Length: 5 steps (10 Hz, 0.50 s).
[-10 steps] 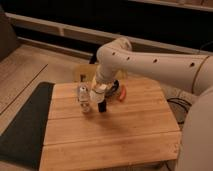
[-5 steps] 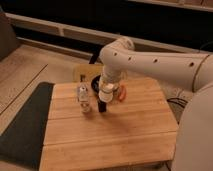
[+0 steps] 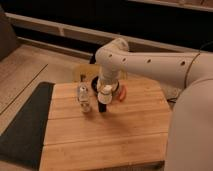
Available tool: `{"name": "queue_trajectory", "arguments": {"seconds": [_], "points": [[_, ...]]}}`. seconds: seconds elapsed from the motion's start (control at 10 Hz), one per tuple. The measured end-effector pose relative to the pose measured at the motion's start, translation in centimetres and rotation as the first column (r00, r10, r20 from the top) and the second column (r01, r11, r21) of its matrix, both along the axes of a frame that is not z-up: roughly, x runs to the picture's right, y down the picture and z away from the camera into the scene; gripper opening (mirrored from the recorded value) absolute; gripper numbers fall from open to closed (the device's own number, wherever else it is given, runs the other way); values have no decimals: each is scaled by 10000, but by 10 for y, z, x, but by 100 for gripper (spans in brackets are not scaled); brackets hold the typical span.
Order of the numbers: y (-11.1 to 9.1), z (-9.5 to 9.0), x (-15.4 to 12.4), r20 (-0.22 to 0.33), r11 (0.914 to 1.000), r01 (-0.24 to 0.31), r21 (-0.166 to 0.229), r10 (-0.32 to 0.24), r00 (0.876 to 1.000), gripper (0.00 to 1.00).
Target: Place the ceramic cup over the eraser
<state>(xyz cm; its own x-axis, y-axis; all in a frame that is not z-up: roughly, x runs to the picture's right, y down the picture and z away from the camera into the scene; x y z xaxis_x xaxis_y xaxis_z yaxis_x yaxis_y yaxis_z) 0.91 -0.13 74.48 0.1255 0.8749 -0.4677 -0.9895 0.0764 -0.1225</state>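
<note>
My gripper (image 3: pixel 104 93) hangs from the white arm over the middle of the wooden table (image 3: pixel 110 132), pointing down. It is shut on the ceramic cup (image 3: pixel 105 95), a small white cup held just right of the clear jar. Directly under the cup stands the eraser (image 3: pixel 102 107), a small black block upright on the table. The cup's lower edge meets the eraser's top, and I cannot tell whether it covers any of it.
A clear glass jar (image 3: pixel 84 98) with a silvery top stands just left of the eraser. A small orange object (image 3: pixel 122 93) lies to the right. A wide dark bowl (image 3: pixel 95 81) sits behind the gripper. A dark mat (image 3: pixel 25 125) borders the table's left side.
The gripper with the cup has shifted slightly to the right, over the eraser. The jar and the orange object have not moved.
</note>
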Motion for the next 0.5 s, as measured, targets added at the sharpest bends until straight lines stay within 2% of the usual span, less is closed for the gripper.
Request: {"name": "queue_trajectory", "arguments": {"seconds": [0.5], "points": [[13,15,-16,194,9985,318,-439,-310,9993,0]]}}
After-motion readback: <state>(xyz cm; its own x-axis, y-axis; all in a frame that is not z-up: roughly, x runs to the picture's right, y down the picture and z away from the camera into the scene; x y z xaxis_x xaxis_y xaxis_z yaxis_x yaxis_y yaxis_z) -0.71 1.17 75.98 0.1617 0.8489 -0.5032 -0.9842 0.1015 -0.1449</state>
